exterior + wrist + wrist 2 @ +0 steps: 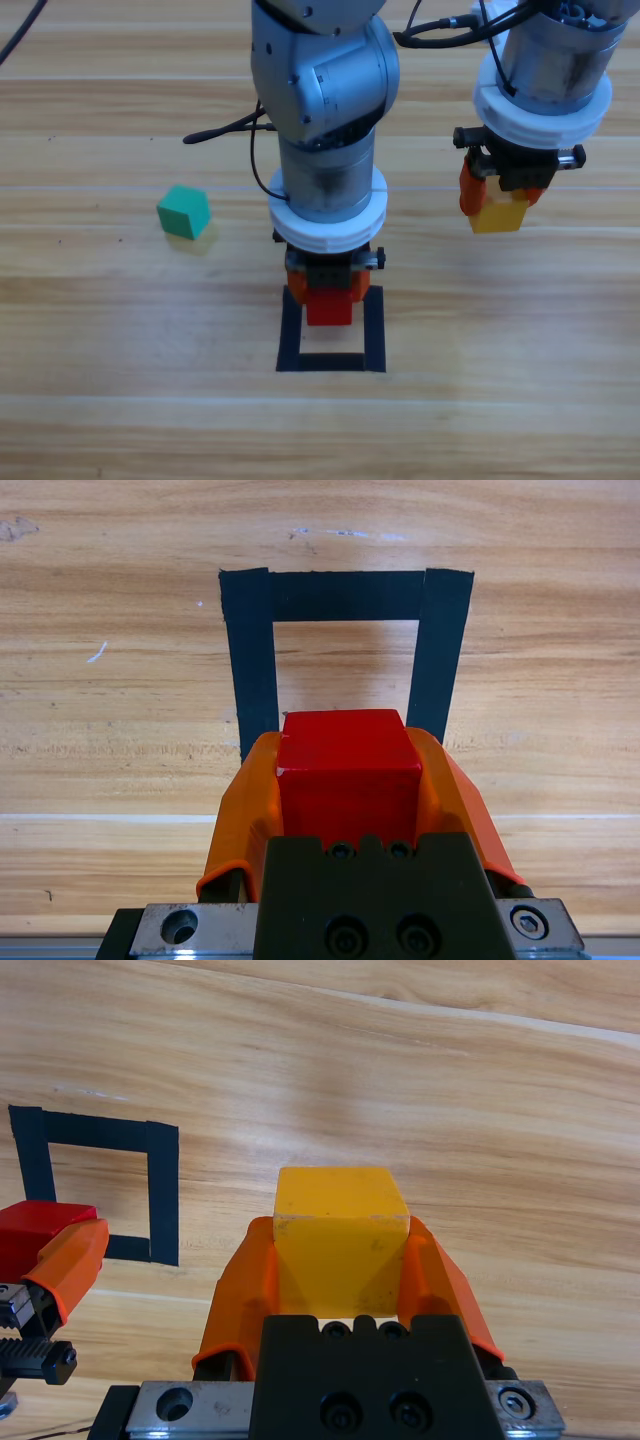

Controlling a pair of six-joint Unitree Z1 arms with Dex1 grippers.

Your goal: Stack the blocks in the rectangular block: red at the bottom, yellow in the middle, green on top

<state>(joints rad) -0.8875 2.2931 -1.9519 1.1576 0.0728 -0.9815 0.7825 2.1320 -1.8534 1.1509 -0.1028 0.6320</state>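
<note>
A wooden bench (120,330) is seen from above, with two grey robot arms coming down from the far edge. The left gripper (328,290) hangs at the middle of the scene, its orange jaws closed on the sides of the red cube (329,307). That cube sits over the far part of the rectangular block (290,340), a hollow square of black tape on the bench; whether the cube touches the wood cannot be told. In the left wrist view the red cube (347,770) fills the gap between the jaws, with the tape square (255,660) just beyond it. The right gripper (500,205) is off to the right and farther back, well apart from the tape square, its jaws clamped on the yellow cube (499,215). The right wrist view shows the yellow cube (340,1235) held above bare wood. The green cube (184,212) rests alone on the bench to the left, well apart from both grippers and the tape.
</note>
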